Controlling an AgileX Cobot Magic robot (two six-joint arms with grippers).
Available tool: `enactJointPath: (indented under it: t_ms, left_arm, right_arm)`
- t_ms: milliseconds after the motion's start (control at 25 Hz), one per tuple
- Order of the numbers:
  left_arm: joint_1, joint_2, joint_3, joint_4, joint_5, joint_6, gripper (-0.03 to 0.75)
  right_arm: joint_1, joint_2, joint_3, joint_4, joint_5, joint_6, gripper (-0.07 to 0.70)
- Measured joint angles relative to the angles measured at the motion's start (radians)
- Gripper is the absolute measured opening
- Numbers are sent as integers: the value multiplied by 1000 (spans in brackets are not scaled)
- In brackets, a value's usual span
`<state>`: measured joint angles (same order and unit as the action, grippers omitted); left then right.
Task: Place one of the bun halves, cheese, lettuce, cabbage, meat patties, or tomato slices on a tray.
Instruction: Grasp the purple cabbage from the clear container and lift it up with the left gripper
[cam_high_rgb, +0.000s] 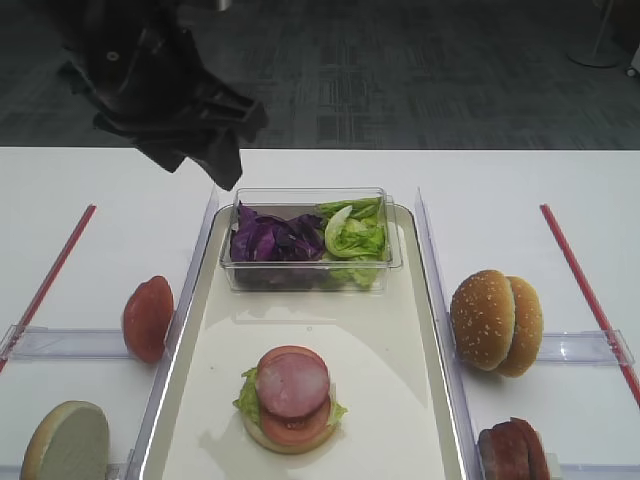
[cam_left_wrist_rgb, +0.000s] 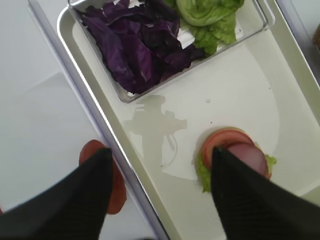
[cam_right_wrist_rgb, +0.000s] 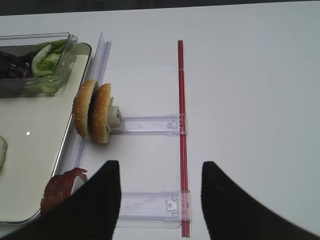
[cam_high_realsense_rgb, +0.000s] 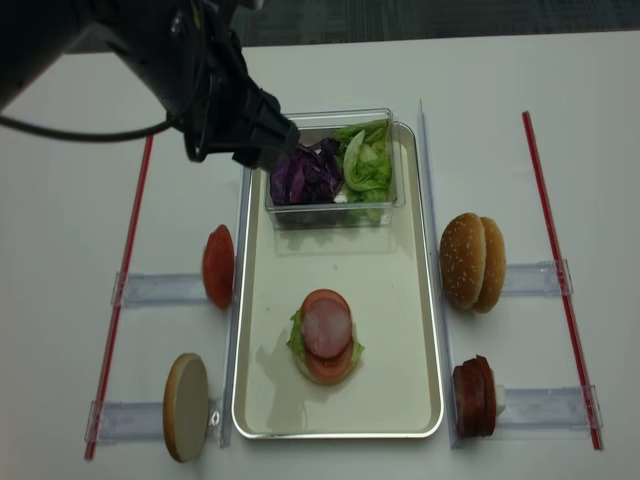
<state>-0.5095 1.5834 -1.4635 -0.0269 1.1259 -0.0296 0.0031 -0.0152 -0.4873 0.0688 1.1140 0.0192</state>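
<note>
The tray (cam_high_rgb: 400, 400) lies mid-table. On it stands a clear box with purple cabbage (cam_left_wrist_rgb: 140, 45) and lettuce (cam_high_rgb: 355, 235), and nearer me a stack (cam_high_rgb: 292, 398) of bun half, lettuce, tomato and a pink round slice. My left gripper (cam_left_wrist_rgb: 161, 160) hovers open and empty high over the tray's left rim, beside the box's left end (cam_high_realsense_rgb: 265, 140). A tomato slice and a pale bun half (cam_high_rgb: 66, 440) stand left of the tray. Sesame bun halves (cam_high_rgb: 495, 320) and meat patties (cam_high_rgb: 513, 450) stand right. My right gripper (cam_right_wrist_rgb: 160, 170) is open and empty over the table. Cheese is out of view.
Clear plastic holders (cam_right_wrist_rgb: 150, 124) lie on the white table on both sides of the tray. Red strips (cam_high_rgb: 585, 290) run along the far left and far right. Upright clear dividers (cam_high_rgb: 432, 270) flank the tray's long sides.
</note>
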Motion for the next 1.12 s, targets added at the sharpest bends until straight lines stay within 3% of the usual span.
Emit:
enactJointPath:
  t_ms: [440, 1120]
  left_arm:
    - [-6, 188, -149, 0, 0, -42, 382]
    - [-24, 418, -294, 47, -4, -75, 366]
  right_arm:
    - [0, 0, 0, -1, 0, 3, 400]
    - [0, 0, 0, -4, 0, 3, 400]
